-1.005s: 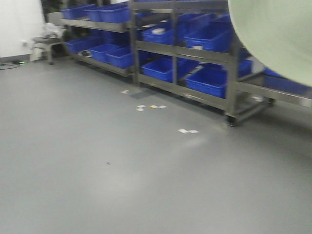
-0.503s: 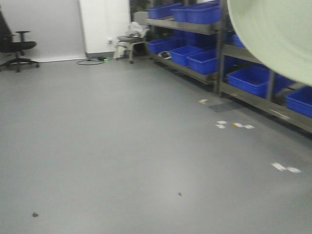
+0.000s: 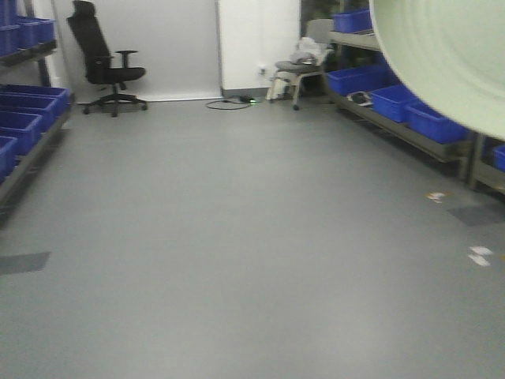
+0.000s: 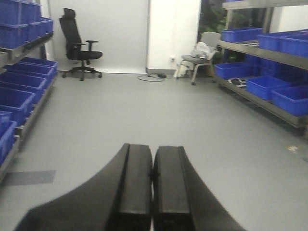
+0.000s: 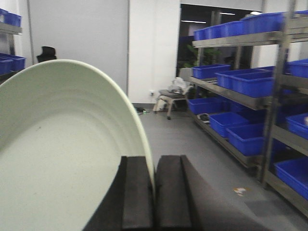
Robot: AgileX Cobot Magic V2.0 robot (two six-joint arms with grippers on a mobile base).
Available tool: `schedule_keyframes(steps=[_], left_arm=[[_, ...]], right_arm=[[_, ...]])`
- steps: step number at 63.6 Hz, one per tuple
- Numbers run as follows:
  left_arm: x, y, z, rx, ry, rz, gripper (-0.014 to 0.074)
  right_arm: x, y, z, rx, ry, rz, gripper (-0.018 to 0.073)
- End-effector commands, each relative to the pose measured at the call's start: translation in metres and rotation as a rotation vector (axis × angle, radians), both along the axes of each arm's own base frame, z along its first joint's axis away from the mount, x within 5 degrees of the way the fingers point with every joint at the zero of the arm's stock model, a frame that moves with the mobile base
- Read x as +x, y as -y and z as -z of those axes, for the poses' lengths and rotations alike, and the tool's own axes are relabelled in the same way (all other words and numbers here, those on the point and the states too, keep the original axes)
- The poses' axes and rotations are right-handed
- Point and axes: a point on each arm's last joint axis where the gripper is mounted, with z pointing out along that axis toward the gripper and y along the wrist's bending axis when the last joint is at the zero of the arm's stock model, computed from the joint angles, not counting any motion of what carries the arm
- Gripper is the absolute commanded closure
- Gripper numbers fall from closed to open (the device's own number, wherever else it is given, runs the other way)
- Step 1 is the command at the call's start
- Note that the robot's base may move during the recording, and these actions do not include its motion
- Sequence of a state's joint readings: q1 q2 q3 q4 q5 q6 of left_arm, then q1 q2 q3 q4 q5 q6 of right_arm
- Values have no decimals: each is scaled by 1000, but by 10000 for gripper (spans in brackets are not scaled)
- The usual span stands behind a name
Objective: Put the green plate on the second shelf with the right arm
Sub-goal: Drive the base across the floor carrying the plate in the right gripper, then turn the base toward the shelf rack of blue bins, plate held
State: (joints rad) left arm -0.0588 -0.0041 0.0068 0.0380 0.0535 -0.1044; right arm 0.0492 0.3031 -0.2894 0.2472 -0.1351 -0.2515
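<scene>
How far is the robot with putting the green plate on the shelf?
Done: the green plate is picked up, its rim pinched in the right gripper. In hand: it is held above the floor, with the shelf rack off to the right. Left: approach the rack and set the plate on its second level.

Left gripper [image 4: 153, 156]: two matte black fingers [image 4: 135, 187] with a soft grey sheen along their upper faces.
Left finger shape: long flat slabs with squared tips and slightly rounded corners; each outer edge sweeps outward in a curve toward the base.
Left seam: a thin dark line between the slabs.
Right gripper [image 5: 155, 166]: a matching matte black pair of fingers [image 5: 172, 197].
Right finger shape: flat-topped blocks with a raised inner ridge, sloping away on the outer sides.
Surface: plain and smooth; lower parts blurred.
</scene>
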Motion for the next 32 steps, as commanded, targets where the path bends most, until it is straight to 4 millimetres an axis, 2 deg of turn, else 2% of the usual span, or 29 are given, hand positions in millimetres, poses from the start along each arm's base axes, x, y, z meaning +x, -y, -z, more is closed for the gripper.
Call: schedule_keyframes(steps=[1, 32], left_arm=[[0, 0, 6, -10, 56, 4, 465], [0, 0, 6, -10, 56, 4, 465]], right_arm=[[-4, 3, -19, 20, 131, 30, 529], [-4, 3, -19, 20, 131, 30, 529]])
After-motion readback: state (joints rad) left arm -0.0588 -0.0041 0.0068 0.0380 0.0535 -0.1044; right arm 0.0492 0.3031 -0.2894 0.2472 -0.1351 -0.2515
